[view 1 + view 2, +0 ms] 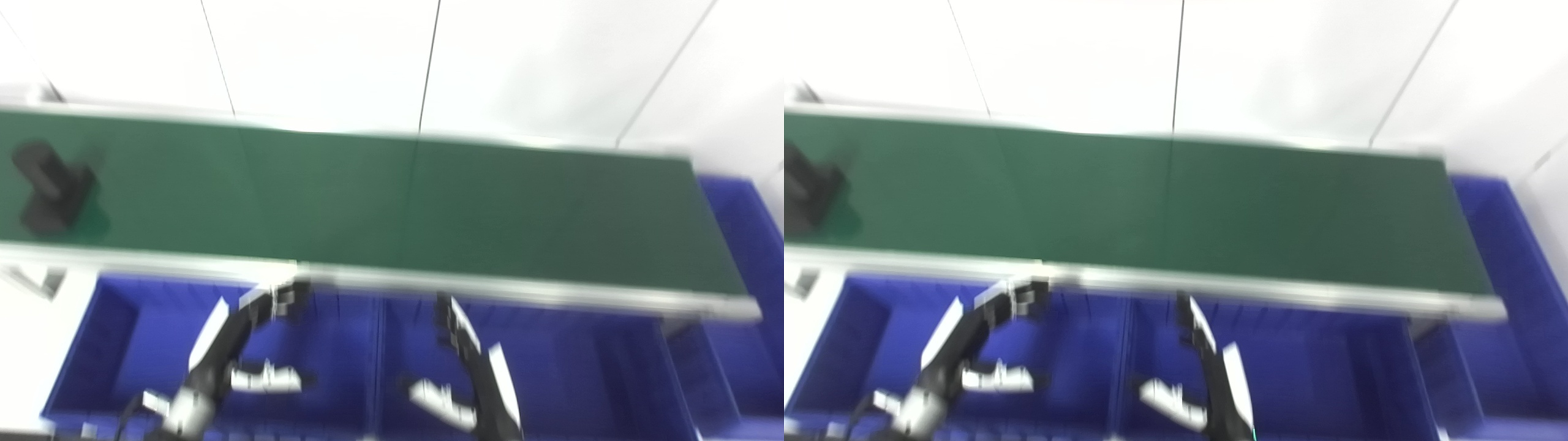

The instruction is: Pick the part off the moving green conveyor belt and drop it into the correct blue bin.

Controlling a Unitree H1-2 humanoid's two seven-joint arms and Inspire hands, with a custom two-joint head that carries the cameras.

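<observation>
Nearest you, both hands hang over the blue bins below the belt's near rail. Your left hand (245, 343) sits above the left blue bin (110, 343), its fingers reaching up toward the rail and its thumb sticking out to the side; the fingers look spread and nothing is in them. Your right hand (468, 367) sits above the middle blue bin (582, 367), likewise spread with the thumb splayed out and nothing held. Both pictures are smeared by motion blur, so finer detail of the fingers cannot be made out.

Just beyond the hands runs the silver near rail (490, 291), and past it the green conveyor belt (429, 208) runs from the left edge of the picture to just short of the right edge. A third blue bin (747, 245) stands at the belt's right end.

The black part (52, 187) lies on the belt at its far left, well apart from both hands. The left eye view shows it whole, a dark blurred shape; in the right eye view it (805, 193) is cut off by the left edge.

Behind the belt is a white panelled wall (551, 61).
</observation>
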